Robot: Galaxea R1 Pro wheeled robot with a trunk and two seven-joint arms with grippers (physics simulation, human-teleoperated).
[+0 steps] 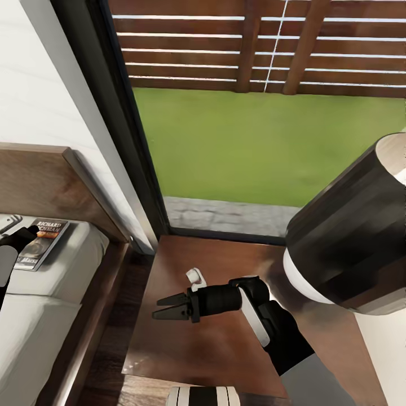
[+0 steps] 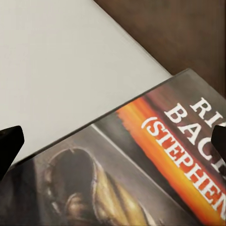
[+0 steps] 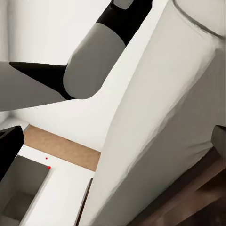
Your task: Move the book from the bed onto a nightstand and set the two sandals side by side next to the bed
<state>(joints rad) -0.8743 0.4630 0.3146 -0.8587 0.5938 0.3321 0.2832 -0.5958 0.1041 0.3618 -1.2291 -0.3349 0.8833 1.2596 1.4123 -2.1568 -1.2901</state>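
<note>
Left gripper (image 2: pixel 113 141) hovers over book (image 1: pixel 42 243), title toward headboard (image 1: pixel 51 186).

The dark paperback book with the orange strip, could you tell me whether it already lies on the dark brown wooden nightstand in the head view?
No, the dark paperback book lies on the pale grey mattress, apart from the nightstand.

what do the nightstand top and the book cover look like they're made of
The nightstand top looks like dark brown wood with a glossy finish: faint grain and soft reflections show. The book cover looks like printed paper or thin card with a slight sheen; it lies flat and thin on the mattress.
</note>
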